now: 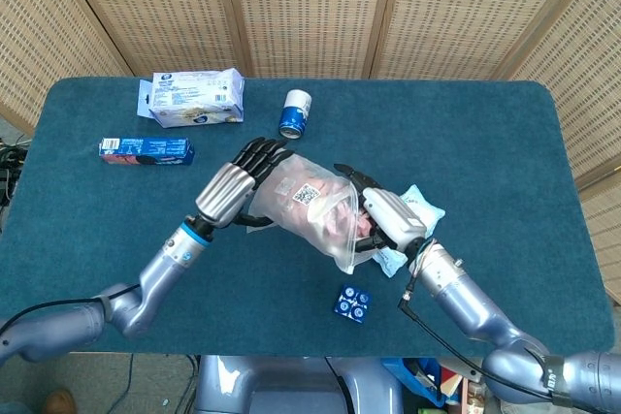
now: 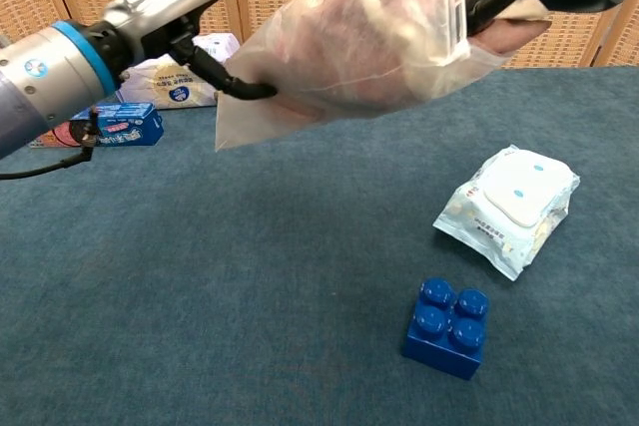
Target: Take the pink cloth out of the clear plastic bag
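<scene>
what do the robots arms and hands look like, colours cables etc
Both arms are smooth silver-grey metal tubes. The left arm has a bright blue ring at the wrist. The left hand has a ribbed silver back, the right hand a smooth pale one, and both have black fingers. A thin black cable trails beside the right forearm.

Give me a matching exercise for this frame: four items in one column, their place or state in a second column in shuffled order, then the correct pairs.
Items
1. clear plastic bag
2. blue brick
3. wipes pack
4. can

Places or states
A. standing upright at the far side of the table
B. held in the air between both hands
C. lying on the table below the right hand
D. nearest the table's front edge

Pairs: 1-B, 2-D, 3-C, 4-A
</scene>
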You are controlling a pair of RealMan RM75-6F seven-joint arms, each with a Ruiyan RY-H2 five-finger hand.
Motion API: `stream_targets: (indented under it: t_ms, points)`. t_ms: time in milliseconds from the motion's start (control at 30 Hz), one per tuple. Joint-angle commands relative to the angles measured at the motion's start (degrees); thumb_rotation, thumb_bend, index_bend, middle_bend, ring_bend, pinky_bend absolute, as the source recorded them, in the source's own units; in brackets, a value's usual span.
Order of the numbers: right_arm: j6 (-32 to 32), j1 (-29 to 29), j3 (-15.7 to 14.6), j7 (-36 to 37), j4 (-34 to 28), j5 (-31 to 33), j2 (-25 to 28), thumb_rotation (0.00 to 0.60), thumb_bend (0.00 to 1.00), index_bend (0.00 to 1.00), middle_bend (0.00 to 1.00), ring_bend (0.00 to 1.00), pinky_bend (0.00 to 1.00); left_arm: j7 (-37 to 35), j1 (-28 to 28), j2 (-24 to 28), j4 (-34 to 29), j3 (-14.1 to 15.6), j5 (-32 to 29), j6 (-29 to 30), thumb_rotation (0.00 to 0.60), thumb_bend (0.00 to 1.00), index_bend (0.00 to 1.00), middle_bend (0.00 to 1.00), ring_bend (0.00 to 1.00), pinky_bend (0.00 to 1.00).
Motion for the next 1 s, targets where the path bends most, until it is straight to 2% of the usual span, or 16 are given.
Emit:
stream_targets:
  t_ms: [33, 367, 600, 767, 900, 1000]
  points:
    - [-0.2, 0.5, -0.8, -1.0, 0.5, -0.1, -1.4, 0.6, 0.73, 0.77, 0.0, 0.0, 0.0, 1.7, 2.3, 2.7, -1.9, 1.7, -0.1, -0.2, 0.6, 0.2, 0.0, 0.0, 0.0, 0.0]
    - [0.2, 2.5, -2.9, -5.0, 2.2, 1.6, -6.9, 0.6, 0.73, 0.77, 0.0, 0.0, 0.0, -2.3, 5.8, 6.5, 1.4, 5.1, 1.8, 0.2, 0.6, 0.2, 0.0, 0.0, 0.0, 0.0]
    - [0.4, 4.1, -2.3, -6.3, 2.1, 3.5, -9.0, 0.6, 0.73, 0.77, 0.0, 0.0, 0.0, -7.3, 6.9, 7.7, 5.6, 8.0, 4.1, -1.4, 0.6, 0.2, 0.0, 0.0, 0.0, 0.0]
    - [0.4, 4.6, -1.7, -6.6, 1.6, 3.9, -9.2, 0.6, 0.73, 0.77, 0.0, 0.0, 0.0, -9.0, 7.0, 7.1, 7.7, 9.6, 5.4, -2.7, 0.6, 0.2, 0.0, 0.0, 0.0, 0.0]
    - [0.2, 5.3, -1.2, -6.7, 1.0, 4.7, -9.3, 0.6, 0.73, 0.77, 0.0, 0.0, 0.0, -9.6, 6.2, 4.9, 10.1, 11.1, 6.4, -6.0, 0.6, 0.2, 0.0, 0.0, 0.0, 0.0]
    - [0.1, 5.7, -1.0, -6.9, 0.6, 5.4, -9.4, 0.6, 0.73, 0.77, 0.0, 0.0, 0.0, -9.7, 5.3, 3.6, 10.9, 11.2, 6.6, -7.6, 0.6, 0.2, 0.0, 0.0, 0.0, 0.0]
